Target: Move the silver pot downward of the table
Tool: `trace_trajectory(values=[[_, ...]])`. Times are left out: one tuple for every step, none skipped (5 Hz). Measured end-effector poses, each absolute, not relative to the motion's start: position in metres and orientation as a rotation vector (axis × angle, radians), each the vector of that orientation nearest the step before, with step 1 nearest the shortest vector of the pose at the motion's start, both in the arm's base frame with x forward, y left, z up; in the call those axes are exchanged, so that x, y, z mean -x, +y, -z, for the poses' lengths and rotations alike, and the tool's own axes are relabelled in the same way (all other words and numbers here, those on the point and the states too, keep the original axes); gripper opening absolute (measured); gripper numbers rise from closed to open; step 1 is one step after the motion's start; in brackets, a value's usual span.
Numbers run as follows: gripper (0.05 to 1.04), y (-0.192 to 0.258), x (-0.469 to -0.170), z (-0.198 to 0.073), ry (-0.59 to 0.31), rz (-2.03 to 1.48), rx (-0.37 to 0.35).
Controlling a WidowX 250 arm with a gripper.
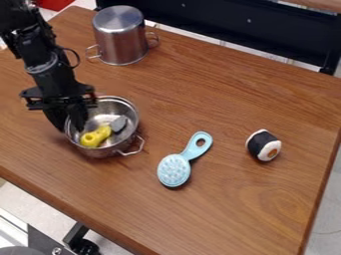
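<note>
From over here I see, on the wooden table [233, 209], the upright silver pot [101, 153] at the left, its bulk lying rightward of the black two-finger gripper [72, 129], whose fingers stand partly apart astride its left rim, gripping nothing that I can make out.

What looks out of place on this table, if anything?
The tall silver metal pot stands upside down, flat base up, unlike the open, shallow silver metal pot. Nothing looks spilled or damaged.
</note>
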State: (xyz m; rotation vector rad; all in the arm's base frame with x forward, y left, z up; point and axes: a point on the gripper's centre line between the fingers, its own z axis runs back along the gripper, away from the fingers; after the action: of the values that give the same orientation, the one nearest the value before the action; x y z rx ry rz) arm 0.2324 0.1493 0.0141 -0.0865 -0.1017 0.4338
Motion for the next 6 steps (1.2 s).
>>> trace_trajectory(values=[[0.777, 0.145, -0.234, -0.013, -0.104, -0.423, 0.087], [0.996, 0.142, -0.23, -0.014, -0.083, -0.427, 0.11], [1.001, 0.149, -0.232, -0.027, -0.099, -0.436, 0.09], [1.001, 0.152, -0.236, -0.045, -0.123, -0.455, 0.074], [1.001, 0.151, -0.24, -0.06, -0.102, -0.458, 0.065], [1.001, 0.137, -0.247, -0.066, -0.073, -0.446, 0.059]])
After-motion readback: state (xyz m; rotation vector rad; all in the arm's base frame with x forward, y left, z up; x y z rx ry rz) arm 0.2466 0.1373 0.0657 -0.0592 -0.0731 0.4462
